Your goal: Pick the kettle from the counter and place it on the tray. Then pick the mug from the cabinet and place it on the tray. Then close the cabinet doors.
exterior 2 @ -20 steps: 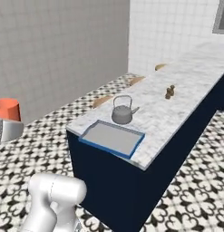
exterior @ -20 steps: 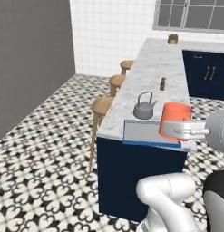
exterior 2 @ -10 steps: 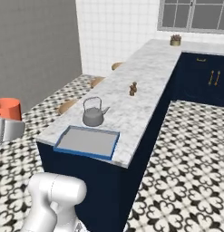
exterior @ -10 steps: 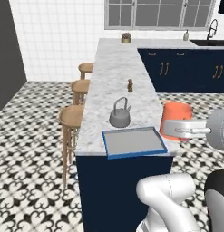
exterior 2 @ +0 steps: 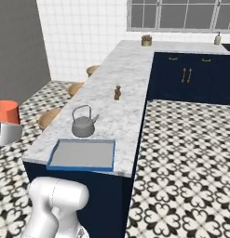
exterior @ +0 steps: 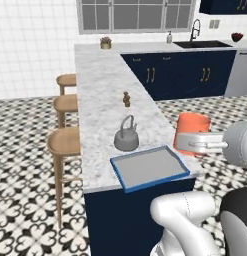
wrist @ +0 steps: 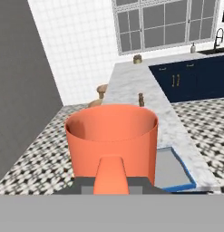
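Observation:
My gripper [exterior: 189,143] is shut on the orange mug [exterior: 193,124], holding it in the air to the right of the counter's near end. In the hand view the mug [wrist: 111,138] stands upright right in front, its loop handle toward the camera between the jaws. The blue-rimmed grey tray [exterior: 149,168] lies bare on the near end of the marble counter [exterior: 100,95]. The grey kettle [exterior: 127,138] stands upright on the counter just past the tray's far edge. From the right base view the mug [exterior 2: 6,112] hangs left of the counter, above the floor. The cabinet and its doors are in view.
A small brown shaker [exterior: 126,99] stands farther along the counter and a little pot [exterior: 105,43] at its far end. Wooden stools [exterior: 64,142] line the counter's left side. Navy base cabinets with a sink [exterior: 202,44] run along the back wall. Patterned floor lies on both sides.
The whole picture has swung as the base turned, so the counter now runs straight away from me. The mug has stayed in the shut gripper.

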